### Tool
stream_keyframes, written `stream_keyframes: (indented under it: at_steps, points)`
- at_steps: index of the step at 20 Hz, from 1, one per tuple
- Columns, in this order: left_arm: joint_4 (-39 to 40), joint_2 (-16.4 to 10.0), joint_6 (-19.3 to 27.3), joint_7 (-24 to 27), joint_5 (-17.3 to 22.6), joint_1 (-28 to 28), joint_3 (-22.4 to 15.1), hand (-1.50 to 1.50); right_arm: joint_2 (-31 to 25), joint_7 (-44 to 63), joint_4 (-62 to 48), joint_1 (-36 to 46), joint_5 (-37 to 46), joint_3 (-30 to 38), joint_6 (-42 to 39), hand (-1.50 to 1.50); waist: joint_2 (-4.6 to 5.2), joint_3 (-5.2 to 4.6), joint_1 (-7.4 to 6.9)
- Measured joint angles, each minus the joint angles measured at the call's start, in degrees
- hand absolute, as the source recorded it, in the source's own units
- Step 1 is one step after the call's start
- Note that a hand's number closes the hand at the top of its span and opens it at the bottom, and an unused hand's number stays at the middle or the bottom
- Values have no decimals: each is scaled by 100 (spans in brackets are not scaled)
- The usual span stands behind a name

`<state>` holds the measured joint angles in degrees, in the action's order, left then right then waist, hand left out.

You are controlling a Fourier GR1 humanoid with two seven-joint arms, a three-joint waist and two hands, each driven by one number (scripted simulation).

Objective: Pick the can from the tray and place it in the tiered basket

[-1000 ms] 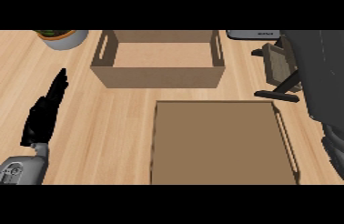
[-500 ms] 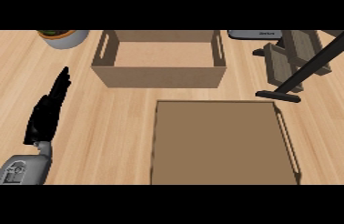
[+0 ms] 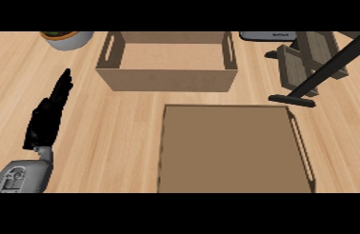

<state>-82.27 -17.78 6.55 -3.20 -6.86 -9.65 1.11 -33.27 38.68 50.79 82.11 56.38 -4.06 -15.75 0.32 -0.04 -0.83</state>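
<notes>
Off-task items only. Pot [image 3: 70, 41] holding a green plant [image 3: 59, 34]: straight ahead of the left hand [image 3: 48, 116], past its fingertips, at the far edge, cropped. Open-topped wooden box [image 3: 169, 80]: ahead and right of the hand, with slots [image 3: 110, 50] cut in its left and right walls. Grey flat item [image 3: 271, 35]: far right of the hand, beyond the box's right corner, too cropped to identify. All sit on a light wood counter [image 3: 105, 133].

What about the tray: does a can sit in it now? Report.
No, the tray shows only its bare wooden floor, with nothing standing or lying inside its rim.
</notes>
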Motion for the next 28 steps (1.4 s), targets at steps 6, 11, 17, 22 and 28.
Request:
stream_keyframes:
  at_steps: [6, 11, 17, 22, 28]
  points:
    - [-20, 55, -18, -30, -65, -12, -18, 0, -475, -879, -718, 49, 110, 166, 79, 150, -2, 2, -13]
    - [-37, 56, -46, -22, -83, 5, 29, 0, -550, -1464, -1094, -159, -19, 390, 190, 150, -5, 2, -14]
    - [-43, 135, -56, -79, -104, 1, 35, 0, -595, -1946, -1538, -387, -293, 765, 193, 150, -10, 3, 2]
    - [-70, 165, -34, -42, -162, 54, 29, 0, -428, -1521, -1833, -518, -716, 1299, 156, -150, -16, 4, 10]
    - [-83, 97, -128, -45, -144, 47, 129, 0, -449, -1642, -1777, -749, -1036, 1740, 581, -150, -15, 6, 12]
